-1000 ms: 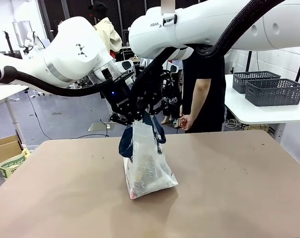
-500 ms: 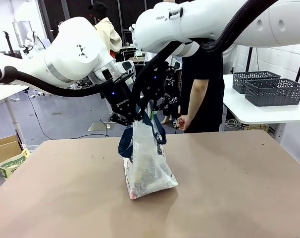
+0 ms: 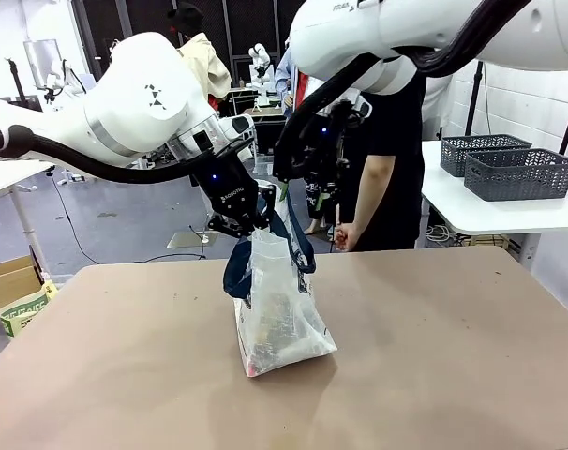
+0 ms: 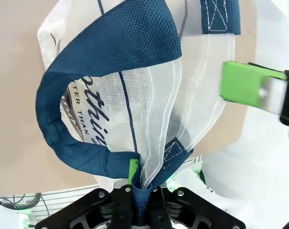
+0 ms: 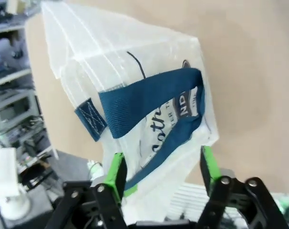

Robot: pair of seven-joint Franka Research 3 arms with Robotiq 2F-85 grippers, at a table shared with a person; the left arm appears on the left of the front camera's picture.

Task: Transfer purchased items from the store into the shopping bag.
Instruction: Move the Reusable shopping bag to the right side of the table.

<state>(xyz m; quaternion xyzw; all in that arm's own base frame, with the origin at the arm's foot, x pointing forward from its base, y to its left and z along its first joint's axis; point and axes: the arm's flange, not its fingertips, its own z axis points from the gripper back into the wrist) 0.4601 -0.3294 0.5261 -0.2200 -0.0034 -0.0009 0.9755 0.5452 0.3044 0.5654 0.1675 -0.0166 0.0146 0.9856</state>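
We see the left gripper (image 3: pixel 249 217) clamped on a blue strap of the shopping bag (image 3: pixel 276 309) standing mid-table (image 3: pixel 453 356), while the right gripper (image 3: pixel 303 192) hangs spread and empty just above it.

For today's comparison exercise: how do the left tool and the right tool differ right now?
The left tool is shut on the shopping bag, pinching its rim and strap; the right tool stands open, gripping nothing. The left sits low at the bag's top; the right is higher. Both have green pads.
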